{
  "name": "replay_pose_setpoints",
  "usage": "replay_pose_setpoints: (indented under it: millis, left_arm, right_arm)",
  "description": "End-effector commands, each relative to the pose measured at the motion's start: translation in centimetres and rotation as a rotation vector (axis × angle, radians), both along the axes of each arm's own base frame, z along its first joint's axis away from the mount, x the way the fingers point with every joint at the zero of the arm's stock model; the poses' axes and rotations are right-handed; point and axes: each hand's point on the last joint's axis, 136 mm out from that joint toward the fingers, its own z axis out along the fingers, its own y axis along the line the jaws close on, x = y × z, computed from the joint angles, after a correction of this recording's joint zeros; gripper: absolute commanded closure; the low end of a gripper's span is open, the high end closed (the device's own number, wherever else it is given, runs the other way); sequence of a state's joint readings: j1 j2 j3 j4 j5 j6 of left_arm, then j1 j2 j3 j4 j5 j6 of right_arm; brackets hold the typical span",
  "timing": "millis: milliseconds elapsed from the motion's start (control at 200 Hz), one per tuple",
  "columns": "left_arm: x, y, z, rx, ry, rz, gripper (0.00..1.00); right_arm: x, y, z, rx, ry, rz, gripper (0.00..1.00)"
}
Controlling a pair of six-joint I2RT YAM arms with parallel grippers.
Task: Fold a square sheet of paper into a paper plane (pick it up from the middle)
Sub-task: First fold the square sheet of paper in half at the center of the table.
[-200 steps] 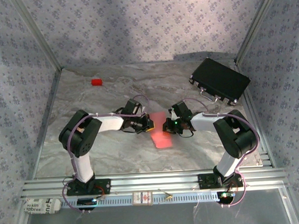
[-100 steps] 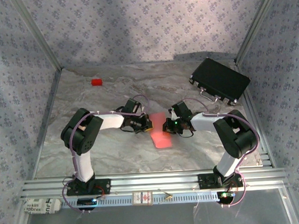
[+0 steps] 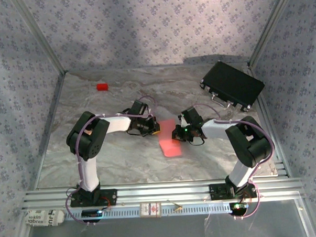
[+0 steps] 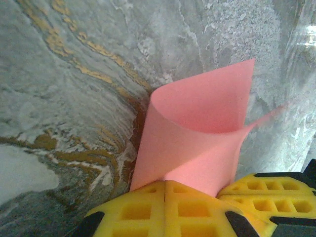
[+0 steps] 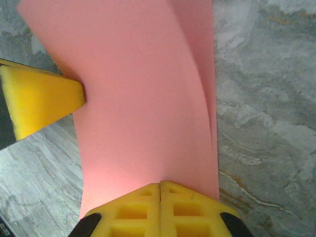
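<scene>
Since the earlier frames the left tool (image 3: pixel 155 130) has drawn slightly up and to the left in the top view, while the right tool (image 3: pixel 176 133) has kept its place. Nearest the arm bases (image 3: pixel 93 197) the worktop (image 3: pixel 113 165) is bare. Just beyond, at frame centre, the square sheet of paper (image 3: pixel 169 143) is held down by the two tools, its nearer end reaching down toward the marbled surface; whether it touches there I cannot tell. Both tools are shut and press on the sheet from above. In the left wrist view the yellow pads (image 4: pixel 133 212) meet with no gap and the pink paper passes beneath their tips in a soft open curl. In the right wrist view the pads likewise press on the paper's face, the sheet bows away in two loose layers, and the other tool's pad (image 5: pixel 39 101) touches it at the left of the frame. This looks like an early fold, most likely the centre crease, bent over but not yet flattened. The next move probably calls for bringing the two edges level and pressing the bend sharp without letting the thin paper slip or skew. Farther back, a small red block (image 3: pixel 102 87) sits at upper left and a black case (image 3: pixel 232 85) at upper right, both well apart from the work.
</scene>
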State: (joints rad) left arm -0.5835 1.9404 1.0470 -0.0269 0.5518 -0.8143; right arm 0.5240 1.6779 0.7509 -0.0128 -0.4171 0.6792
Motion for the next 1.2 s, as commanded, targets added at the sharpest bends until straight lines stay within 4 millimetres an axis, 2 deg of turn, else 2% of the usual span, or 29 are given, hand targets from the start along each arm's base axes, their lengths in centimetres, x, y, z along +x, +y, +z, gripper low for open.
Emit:
replay_pose_setpoints:
  millis: [0, 70, 125, 240, 385, 430, 505, 635, 735, 884, 999, 1194]
  left_arm:
    - [-1.1, 2.2, -3.3, 0.132, 0.057, 0.019, 1.0]
    - [-1.3, 2.6, -3.8, 0.152, 0.07, 0.024, 1.0]
    - [-1.3, 2.4, -3.3, 0.144, 0.063, 0.02, 1.0]
    - [-0.5, 1.6, -1.0, 0.102, 0.018, 0.009, 1.0]
    - [0.8, -0.4, 2.3, 0.007, -0.041, -0.035, 1.0]
    - [1.0, -0.6, 2.5, 0.002, -0.041, -0.041, 1.0]
    - [1.2, -0.6, 2.1, 0.015, -0.033, -0.045, 1.0]
    - [1.2, -0.5, 0.1, 0.026, 0.007, -0.043, 1.0]
    - [1.2, 0.3, -1.7, 0.05, 0.041, -0.024, 1.0]
    - [1.2, 1.6, -3.1, 0.085, 0.057, 0.005, 1.0]
    - [1.7, 1.9, -3.2, 0.089, 0.057, 0.011, 1.0]
    - [3.6, 2.9, -2.8, 0.113, 0.03, 0.063, 1.0]
  right_arm:
    - [-3.1, -3.1, -3.9, -0.17, 0.126, -0.012, 1.0]
    - [-3.0, -3.1, -3.9, -0.169, 0.124, -0.011, 1.0]
    - [-3.0, -3.1, -3.9, -0.17, 0.124, -0.009, 1.0]
    - [-3.1, -3.1, -3.9, -0.171, 0.123, -0.004, 1.0]
    - [-3.0, -3.2, -3.9, -0.175, 0.124, 0.001, 1.0]
    - [-3.0, -3.2, -3.9, -0.177, 0.126, 0.002, 1.0]
    - [-3.0, -3.1, -3.9, -0.173, 0.125, 0.003, 1.0]
    - [-2.9, -3.1, -3.8, -0.17, 0.123, 0.001, 1.0]
    - [-3.0, -3.1, -3.8, -0.17, 0.125, 0.002, 1.0]
    - [-3.0, -3.2, -3.9, -0.169, 0.129, 0.003, 1.0]
    - [-3.1, -3.2, -3.9, -0.17, 0.13, 0.003, 1.0]
    - [-3.1, -3.2, -3.8, -0.168, 0.131, 0.002, 1.0]
